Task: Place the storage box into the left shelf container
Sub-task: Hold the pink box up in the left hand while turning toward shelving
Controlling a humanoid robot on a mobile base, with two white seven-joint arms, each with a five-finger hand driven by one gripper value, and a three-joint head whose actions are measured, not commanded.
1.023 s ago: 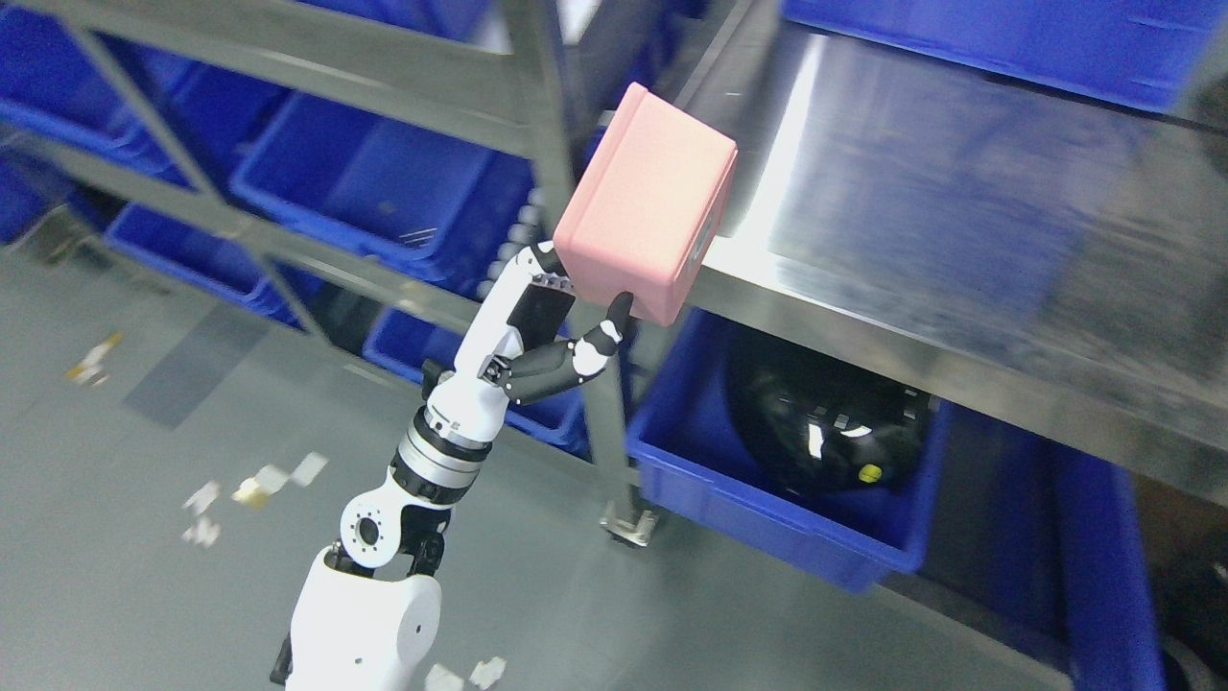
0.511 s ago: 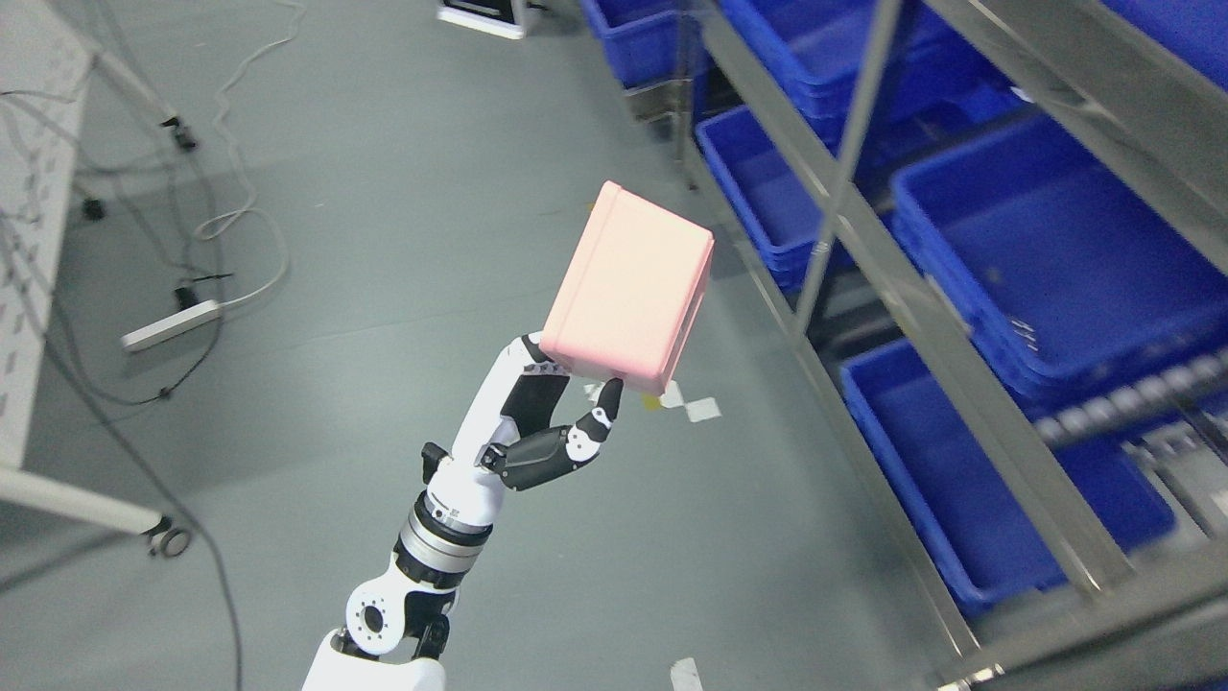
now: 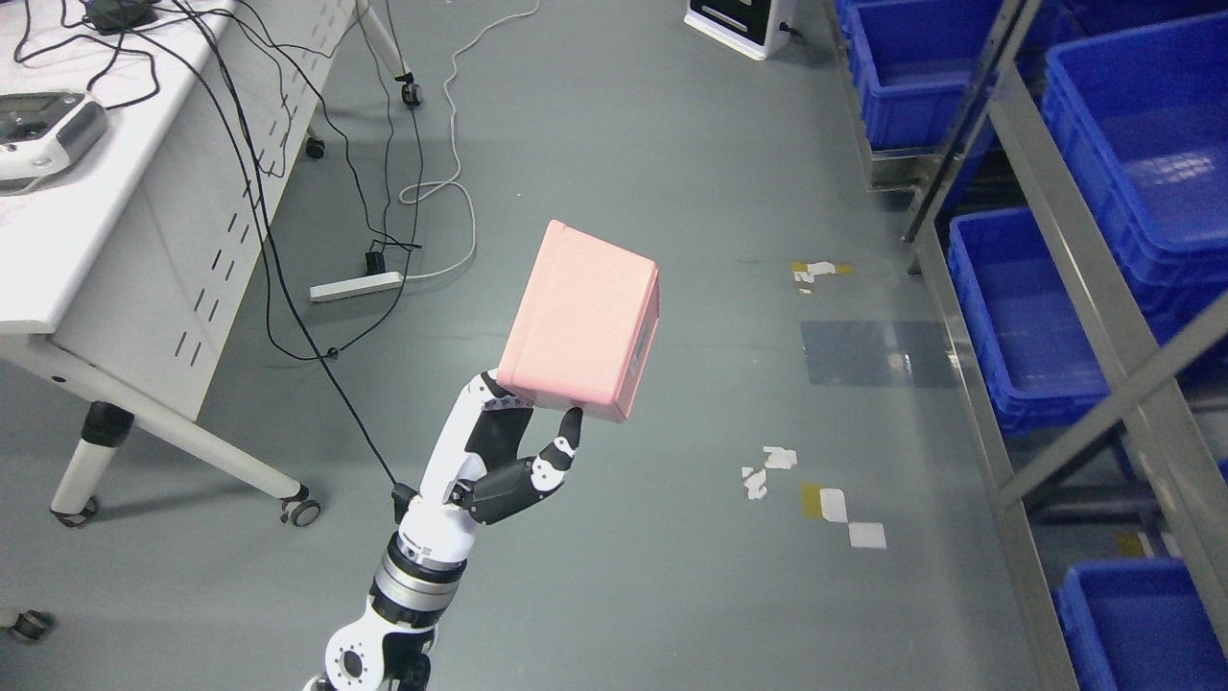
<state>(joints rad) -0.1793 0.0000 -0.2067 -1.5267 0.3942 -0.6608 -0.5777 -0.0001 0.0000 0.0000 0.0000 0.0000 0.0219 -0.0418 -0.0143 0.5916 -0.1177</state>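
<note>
- Your left hand point(image 3: 508, 461) comes up from the bottom edge, left of middle, and is clamped on the pink storage box point(image 3: 582, 322) from below; the thumb tip point(image 3: 570, 430) presses the box's lower edge and the other fingers sit behind its bottom left corner.
- The box is held in the air above the grey floor point(image 3: 672, 173), tilted, with its broad plain face toward you and a narrow side with a pale label facing right.
- The box touches nothing but the hand. It is well apart from the shelving.
- The metal shelf rack point(image 3: 1074, 288) runs down the right side of the picture, its rails slanting from the upper middle to the lower right.
- Blue bins point(image 3: 1142, 125) fill the rack; one point(image 3: 1027, 307) lies at a lower level right of the box, another point(image 3: 1142, 624) shows at the lower right corner.
- A white table on castors point(image 3: 115, 230) stands at the left, with black cables point(image 3: 278, 192) hanging off it.
- A white power strip point(image 3: 355, 285) lies on the floor left of the box.
- Scraps of tape point(image 3: 825, 504) mark the floor to the right of the hand.
- Your right arm does not show.
</note>
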